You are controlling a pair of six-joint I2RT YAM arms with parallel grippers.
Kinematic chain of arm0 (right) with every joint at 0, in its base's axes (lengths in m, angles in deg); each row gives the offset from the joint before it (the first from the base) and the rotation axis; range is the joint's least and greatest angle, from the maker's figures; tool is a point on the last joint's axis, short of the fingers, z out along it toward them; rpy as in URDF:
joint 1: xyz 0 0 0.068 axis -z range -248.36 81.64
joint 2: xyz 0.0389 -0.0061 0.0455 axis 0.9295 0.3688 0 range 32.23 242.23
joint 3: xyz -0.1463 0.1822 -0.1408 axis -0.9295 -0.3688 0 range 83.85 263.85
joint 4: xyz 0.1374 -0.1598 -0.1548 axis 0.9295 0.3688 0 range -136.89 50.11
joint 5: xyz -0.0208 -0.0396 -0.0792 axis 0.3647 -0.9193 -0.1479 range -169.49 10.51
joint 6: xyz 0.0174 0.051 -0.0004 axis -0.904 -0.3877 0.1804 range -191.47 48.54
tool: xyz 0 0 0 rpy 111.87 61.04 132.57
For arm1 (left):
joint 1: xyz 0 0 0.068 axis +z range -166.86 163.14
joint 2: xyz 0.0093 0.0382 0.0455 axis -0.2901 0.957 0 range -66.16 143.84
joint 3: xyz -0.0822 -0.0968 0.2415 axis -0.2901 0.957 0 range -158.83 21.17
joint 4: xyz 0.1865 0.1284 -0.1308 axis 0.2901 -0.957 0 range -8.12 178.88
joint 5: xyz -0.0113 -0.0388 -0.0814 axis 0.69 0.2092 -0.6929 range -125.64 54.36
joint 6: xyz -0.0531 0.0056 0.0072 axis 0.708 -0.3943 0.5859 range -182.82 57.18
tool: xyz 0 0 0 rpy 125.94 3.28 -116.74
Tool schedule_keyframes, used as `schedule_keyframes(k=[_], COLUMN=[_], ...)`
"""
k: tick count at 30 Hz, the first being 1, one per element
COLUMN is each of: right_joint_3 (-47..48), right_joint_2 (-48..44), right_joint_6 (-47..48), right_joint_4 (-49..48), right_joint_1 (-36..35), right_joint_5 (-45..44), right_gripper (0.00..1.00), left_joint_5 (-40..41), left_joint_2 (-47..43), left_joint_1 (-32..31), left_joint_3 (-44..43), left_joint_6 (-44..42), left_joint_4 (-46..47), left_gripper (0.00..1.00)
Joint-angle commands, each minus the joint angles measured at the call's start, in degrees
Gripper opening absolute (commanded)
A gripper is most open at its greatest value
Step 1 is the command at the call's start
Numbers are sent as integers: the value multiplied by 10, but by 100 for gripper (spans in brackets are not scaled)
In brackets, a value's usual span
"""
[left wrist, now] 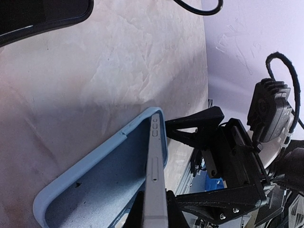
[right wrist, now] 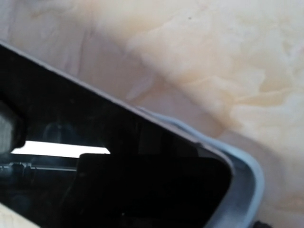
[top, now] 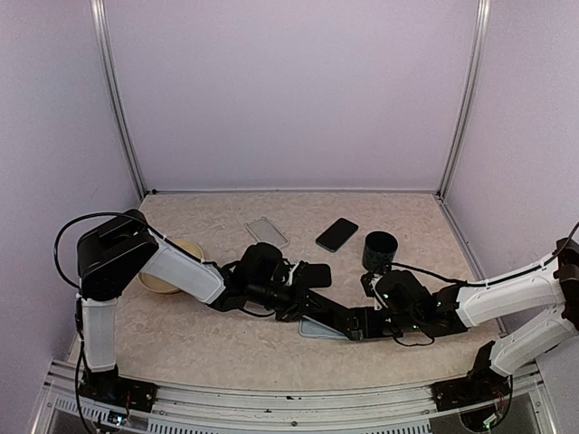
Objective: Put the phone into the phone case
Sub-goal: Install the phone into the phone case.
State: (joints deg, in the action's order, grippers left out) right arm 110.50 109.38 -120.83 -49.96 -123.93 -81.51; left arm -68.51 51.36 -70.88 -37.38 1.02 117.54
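A light blue phone case point(left wrist: 90, 185) lies open side up on the table, also seen in the top view as the phone case point(top: 313, 329). The phone point(left wrist: 155, 156), silver-edged with a black screen point(right wrist: 118, 180), stands tilted on its long edge inside the case. My left gripper point(left wrist: 154, 197) is shut on the phone's near end. My right gripper point(left wrist: 170, 164) stands open on the far side of the case, one finger on each side of the case's end. In the top view the left gripper point(top: 301, 306) and right gripper point(top: 362, 324) meet over the case.
A second dark phone point(top: 336, 233) and a clear case point(top: 267, 232) lie further back. A black cup point(top: 380, 250) stands behind the right arm, and a tan bowl point(top: 172, 267) sits beside the left arm. The table's near edge is just beyond the case.
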Motion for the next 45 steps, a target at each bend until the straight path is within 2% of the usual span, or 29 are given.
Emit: schedule_keyframes(k=[1,29,45], right_joint_3=[-5,48,73], right_joint_2=[10,63,99], right_joint_6=[4,57,84], right_joint_4=[-25,-46,-69], right_joint_1=[4,-16,-25], right_joint_5=[19,86,120], right_gripper=[91,87,87], left_joint_5=[18,101,76], left_joint_2=[9,-2,16], left_joint_1=[-5,-13,-15], left_joint_3=[4,30,24], left_joint_6=[19,54,66], left_joint_4=[19,20,48], left_gripper=[0,0,0])
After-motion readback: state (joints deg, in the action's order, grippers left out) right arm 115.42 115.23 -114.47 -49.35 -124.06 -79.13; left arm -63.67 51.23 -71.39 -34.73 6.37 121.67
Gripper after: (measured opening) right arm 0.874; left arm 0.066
